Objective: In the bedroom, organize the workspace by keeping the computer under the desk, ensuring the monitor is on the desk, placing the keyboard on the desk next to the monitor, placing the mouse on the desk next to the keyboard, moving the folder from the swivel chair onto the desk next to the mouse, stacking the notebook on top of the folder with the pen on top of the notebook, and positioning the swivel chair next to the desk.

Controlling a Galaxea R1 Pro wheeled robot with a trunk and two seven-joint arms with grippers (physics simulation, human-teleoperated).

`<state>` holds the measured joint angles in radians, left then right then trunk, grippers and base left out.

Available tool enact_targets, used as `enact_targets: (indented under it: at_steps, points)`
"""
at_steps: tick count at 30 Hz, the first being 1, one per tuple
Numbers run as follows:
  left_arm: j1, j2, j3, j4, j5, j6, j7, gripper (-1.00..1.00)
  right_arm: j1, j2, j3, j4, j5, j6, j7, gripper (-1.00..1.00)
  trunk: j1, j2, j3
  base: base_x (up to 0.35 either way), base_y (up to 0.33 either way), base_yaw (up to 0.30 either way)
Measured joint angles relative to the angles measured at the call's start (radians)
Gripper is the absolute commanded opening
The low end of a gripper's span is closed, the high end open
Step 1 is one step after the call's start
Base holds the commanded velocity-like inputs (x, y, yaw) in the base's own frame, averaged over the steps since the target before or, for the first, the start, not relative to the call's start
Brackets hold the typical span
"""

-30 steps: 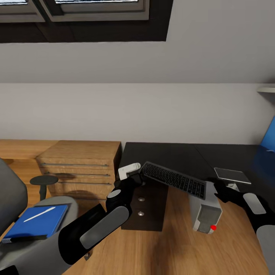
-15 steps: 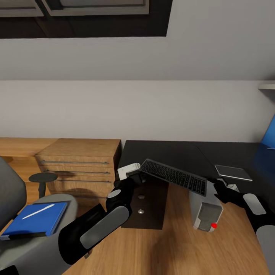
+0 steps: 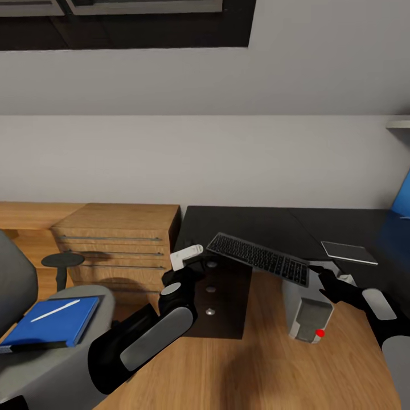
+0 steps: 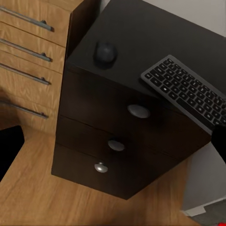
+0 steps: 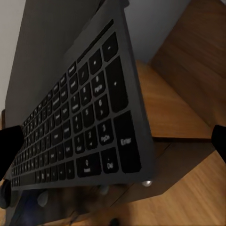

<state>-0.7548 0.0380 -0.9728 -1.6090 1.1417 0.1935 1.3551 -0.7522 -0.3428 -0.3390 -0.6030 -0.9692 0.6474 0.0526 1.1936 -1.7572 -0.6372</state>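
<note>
Keyboard (image 3: 259, 259) is rising and edging farther over the black worktop (image 3: 245, 225), tilted in the air, the right hand (image 3: 319, 277) gripping its end; placement beside the mouse (image 4: 105, 53) seems near.

Black keyboard (image 3: 259, 259) hangs tilted over the front edge of the glossy black desk (image 3: 250, 225), its left end higher; black mouse (image 4: 105, 53) sits on the desk corner; grey computer (image 3: 307, 310) stands on the floor; blue folder (image 3: 52, 322) lies on the grey swivel chair (image 3: 34, 364)
</note>
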Motion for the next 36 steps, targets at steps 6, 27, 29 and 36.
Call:
enact_targets:
  at_steps: [6, 27, 29, 36]
  points:
    - [0.0, -0.001, 0.0, 0.012, 0.001, 0.0, 0.001, 1.0, 0.0, -0.001, 0.0, -0.001, 0.0, 0.0, 0.016, 1.0, 0.008, -0.014, -0.006, 0.0, 0.0, 0.0]
    - [0.0, -0.002, 0.0, 0.015, 0.0, 0.0, 0.003, 1.0, 0.0, -0.009, -0.002, -0.004, 0.003, 0.0, 0.086, 1.0, 0.008, -0.014, -0.006, 0.0, 0.0, 0.0]
    - [0.0, -0.002, 0.0, 0.015, 0.001, 0.0, 0.003, 1.0, 0.0, -0.009, -0.001, -0.006, 0.003, 0.002, 0.086, 1.0, 0.008, -0.014, -0.006, 0.0, 0.0, 0.0]
    - [0.0, 0.0, 0.002, 0.017, 0.002, 0.0, 0.006, 1.0, 0.0, -0.006, -0.002, -0.01, 0.003, 0.003, 0.085, 1.0, 0.008, -0.014, -0.007, 0.0, 0.0, 0.0]
